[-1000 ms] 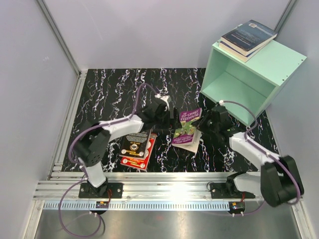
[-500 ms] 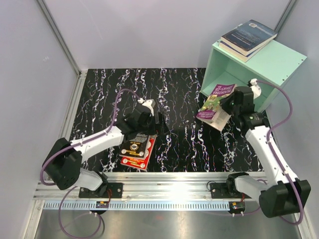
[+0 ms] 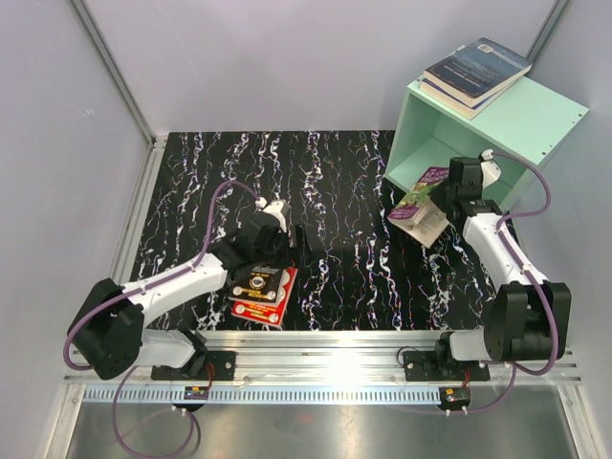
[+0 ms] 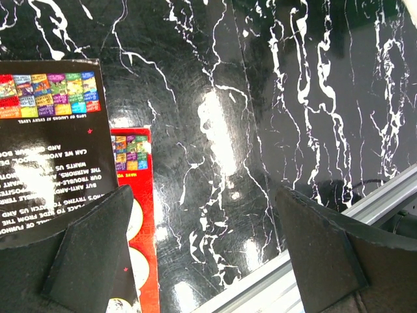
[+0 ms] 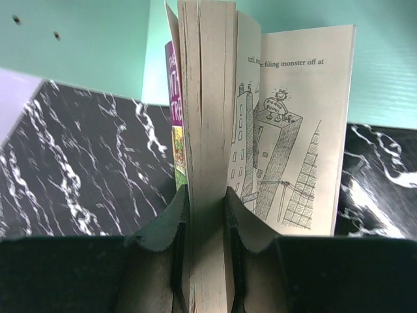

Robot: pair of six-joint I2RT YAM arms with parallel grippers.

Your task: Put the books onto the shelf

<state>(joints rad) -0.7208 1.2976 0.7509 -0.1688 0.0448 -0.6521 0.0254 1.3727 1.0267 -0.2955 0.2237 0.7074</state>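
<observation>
While the shelf [image 3: 521, 120] sits unmoved at far right of the bench [image 3: 210, 182], both arms have shifted over the last second. The right arm has swung from bench centre up and right to the shelf's open face. The left arm has pulled back from centre toward near left.

Two books, dark blue-grey [image 3: 483, 59] over blue with orange band [image 3: 442, 93], lie stacked on top of the shelf, same as before.

The Treehouse book [image 3: 421, 196] has left the bench and now hangs tilted at the lower left edge of the opening. The right hand [image 3: 445, 196] is clamped on its page block. The right wrist view shows the same grip: right hand [image 5: 205, 208] closed on the pages, Treehouse book [image 5: 208, 98] fanning open, one illustrated page flopped right, and the mint wall of the shelf [image 5: 85, 39] close behind. Cannot tell if the book's edge has crossed the lip yet. Judgement: transport done, insertion is next, and the loose pages may snag.

The left hand [image 3: 292, 244] hovers wide open, holding nothing, just beside the black book [image 3: 260, 280], which lies on the red book [image 3: 256, 308]. The left wrist view shows the left hand [image 4: 205, 248] with the black book [image 4: 52, 163] and the red book [image 4: 140, 222] at its left finger. These two are probably next.
</observation>
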